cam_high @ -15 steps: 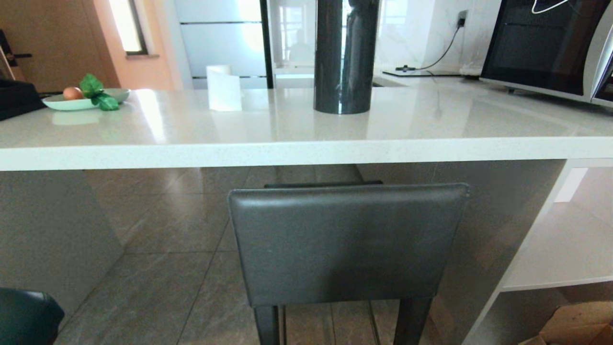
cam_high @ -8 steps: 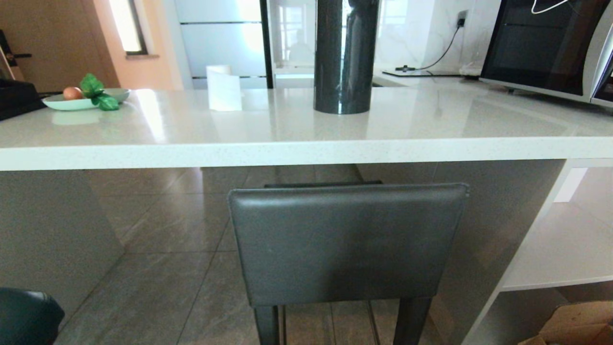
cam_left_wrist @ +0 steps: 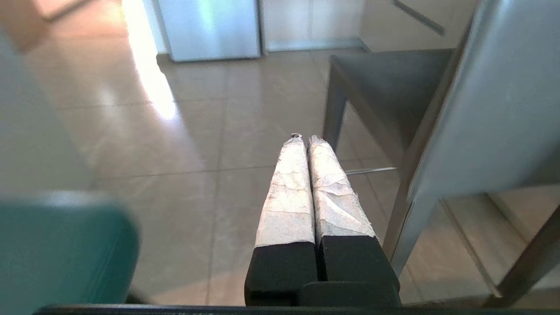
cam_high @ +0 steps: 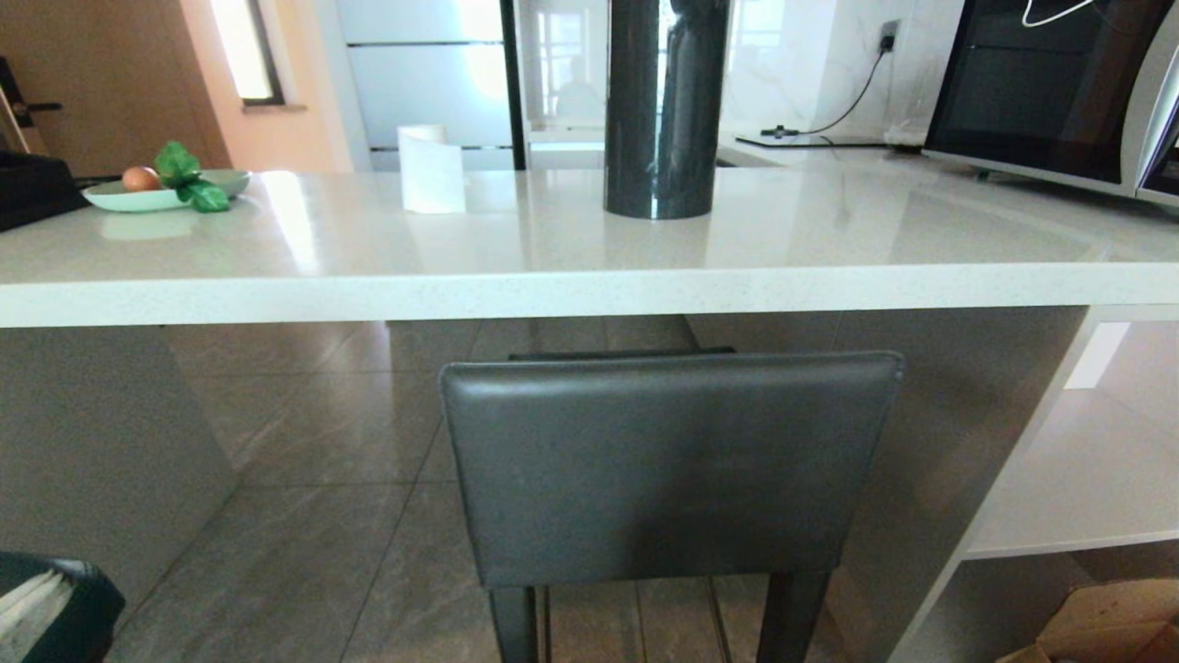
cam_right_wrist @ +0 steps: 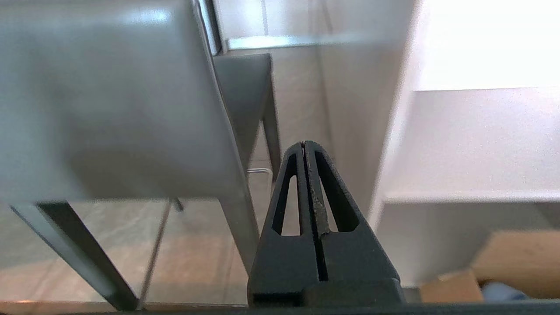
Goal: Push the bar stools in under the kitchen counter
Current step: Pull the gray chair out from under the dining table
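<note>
Here the dark grey stool (cam_high: 668, 465) fills the lower centre of the head view, its back just below the kitchen counter (cam_high: 571, 295) edge and its seat seemingly tucked beneath the slab, though it is mostly hidden. My left gripper (cam_left_wrist: 305, 140) is pressed closed beside the stool's left side, holding nothing. My right gripper (cam_right_wrist: 303, 144) is closed too, between the stool and the white shelves (cam_right_wrist: 472, 144). The teal stool (cam_high: 51, 608) sits at lower left.

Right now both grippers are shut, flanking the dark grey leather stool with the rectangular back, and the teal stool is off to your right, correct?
Not quite. The teal stool is on my left, as the head view shows. The left gripper and right gripper are shut either side of the dark grey leather stool.
</note>
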`<state>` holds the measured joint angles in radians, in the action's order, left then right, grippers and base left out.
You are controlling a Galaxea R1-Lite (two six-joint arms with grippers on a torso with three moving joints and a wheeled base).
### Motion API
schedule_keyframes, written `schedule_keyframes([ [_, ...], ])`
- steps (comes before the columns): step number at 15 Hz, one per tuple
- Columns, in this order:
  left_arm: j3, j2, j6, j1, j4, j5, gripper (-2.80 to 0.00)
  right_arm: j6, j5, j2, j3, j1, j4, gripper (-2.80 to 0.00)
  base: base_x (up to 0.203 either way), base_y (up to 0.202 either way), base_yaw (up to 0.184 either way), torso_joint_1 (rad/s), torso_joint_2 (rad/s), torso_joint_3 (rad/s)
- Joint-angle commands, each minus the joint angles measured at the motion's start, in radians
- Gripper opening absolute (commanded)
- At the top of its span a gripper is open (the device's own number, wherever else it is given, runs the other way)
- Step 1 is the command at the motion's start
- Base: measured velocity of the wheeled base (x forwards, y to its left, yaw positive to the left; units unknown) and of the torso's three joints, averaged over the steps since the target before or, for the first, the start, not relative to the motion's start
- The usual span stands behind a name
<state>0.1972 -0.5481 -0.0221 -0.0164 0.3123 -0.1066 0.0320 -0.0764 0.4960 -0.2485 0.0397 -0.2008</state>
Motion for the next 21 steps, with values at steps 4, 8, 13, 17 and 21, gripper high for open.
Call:
schedule_keyframes([
  [4, 0.029, -0.701, 0.005, -0.123, 0.513, -0.001, -2.80, 0.025, -0.035, 0.617, -0.009, 0.010, -0.399, -2.80, 0.000, 0.000, 0.000, 0.000, 0.00, 0.000],
  [8, 0.036, -0.927, 0.015, -0.208, 0.757, 0.005, -2.80, 0.036, -0.048, 0.909, -0.005, 0.050, -0.748, -2.80, 0.000, 0.000, 0.000, 0.000, 0.00, 0.000],
  [13, 0.004, -1.145, 0.072, -0.420, 1.062, 0.201, -2.80, 0.039, -0.052, 1.132, 0.075, 0.139, -1.145, -2.80, 0.000, 0.000, 0.000, 0.000, 0.00, 0.000],
  [17, -0.010, -1.265, 0.085, -0.490, 1.203, 0.261, -2.80, 0.058, -0.084, 1.167, 0.096, 0.148, -1.187, -2.80, 0.000, 0.000, 0.000, 0.000, 0.00, 0.000],
  [21, 0.010, -1.336, 0.085, -0.537, 1.218, 0.297, -2.80, 0.051, -0.085, 1.273, 0.082, 0.159, -1.298, -2.80, 0.000, 0.000, 0.000, 0.000, 0.00, 0.000],
])
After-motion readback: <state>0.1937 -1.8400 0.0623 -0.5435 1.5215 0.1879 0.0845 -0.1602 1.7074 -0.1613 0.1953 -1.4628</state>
